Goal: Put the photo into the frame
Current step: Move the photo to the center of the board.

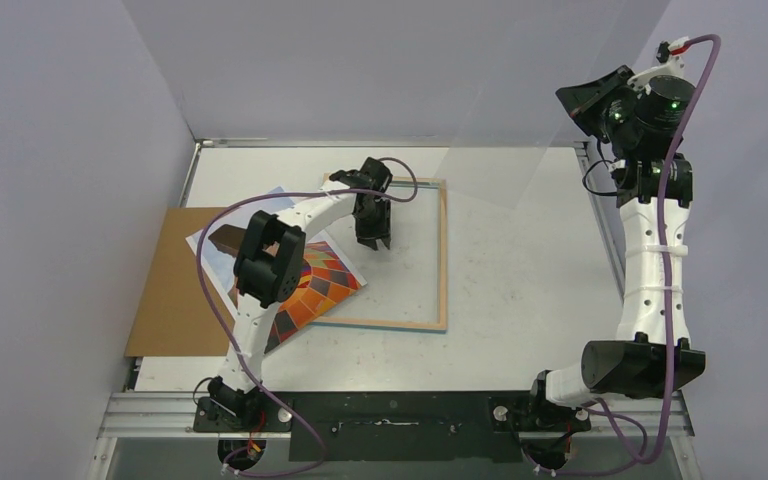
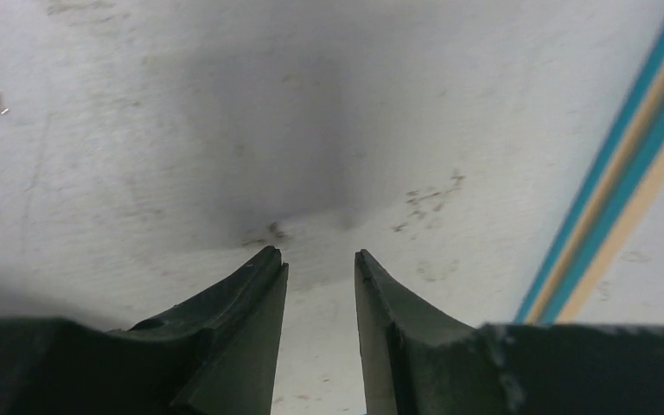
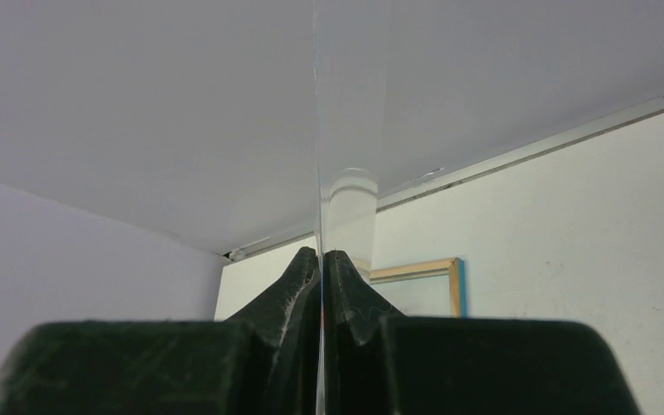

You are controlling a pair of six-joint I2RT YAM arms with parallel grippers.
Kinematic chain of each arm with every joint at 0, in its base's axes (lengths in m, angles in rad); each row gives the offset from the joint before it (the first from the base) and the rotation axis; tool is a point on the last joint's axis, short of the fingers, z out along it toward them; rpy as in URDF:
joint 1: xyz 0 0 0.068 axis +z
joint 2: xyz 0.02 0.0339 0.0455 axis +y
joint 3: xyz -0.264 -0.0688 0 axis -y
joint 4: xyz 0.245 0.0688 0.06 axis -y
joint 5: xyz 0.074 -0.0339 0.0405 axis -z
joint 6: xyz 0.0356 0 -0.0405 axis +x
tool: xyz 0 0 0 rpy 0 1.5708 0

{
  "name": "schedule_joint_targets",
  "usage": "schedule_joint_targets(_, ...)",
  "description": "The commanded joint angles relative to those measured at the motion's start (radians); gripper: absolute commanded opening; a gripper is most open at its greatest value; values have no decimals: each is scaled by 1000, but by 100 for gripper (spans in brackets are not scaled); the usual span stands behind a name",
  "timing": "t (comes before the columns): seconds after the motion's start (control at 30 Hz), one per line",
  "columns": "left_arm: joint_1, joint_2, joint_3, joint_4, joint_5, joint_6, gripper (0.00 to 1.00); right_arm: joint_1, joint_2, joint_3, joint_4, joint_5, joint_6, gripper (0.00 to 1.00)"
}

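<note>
The photo [image 1: 312, 287], an orange patchwork print, lies left of centre, partly under my left arm, with its right corner over the frame's lower left side. The frame [image 1: 444, 262] lies flat with its wood-coloured side up; one blue and wood rail [image 2: 624, 173] shows in the left wrist view and a corner [image 3: 451, 275] in the right wrist view. My left gripper [image 1: 372, 243] [image 2: 320, 259] hangs open over the bare table inside the frame, holding nothing. My right gripper [image 1: 566, 97] [image 3: 322, 253] is raised at the back right, shut on the edge of a clear sheet [image 3: 316, 130].
A plain brown backing board [image 1: 165, 292] lies at the table's left edge under the photo. Grey walls close in the left, back and right sides. A metal rail [image 1: 400, 412] runs along the near edge by the arm bases.
</note>
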Motion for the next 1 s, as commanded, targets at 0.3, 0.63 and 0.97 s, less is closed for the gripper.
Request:
schedule_joint_targets(0.3,85,-40,-90,-212,-139,145,32,11,-25,15,33,-83,-21,0)
schedule_joint_targets(0.63,138,-113,-161,-291,-179,189,27,17,-23,-8,19,-86,-37,0)
schedule_joint_targets(0.97,206,-290,-363,-262,-148,182,19,17,-17,-13,10,-84,-37,0)
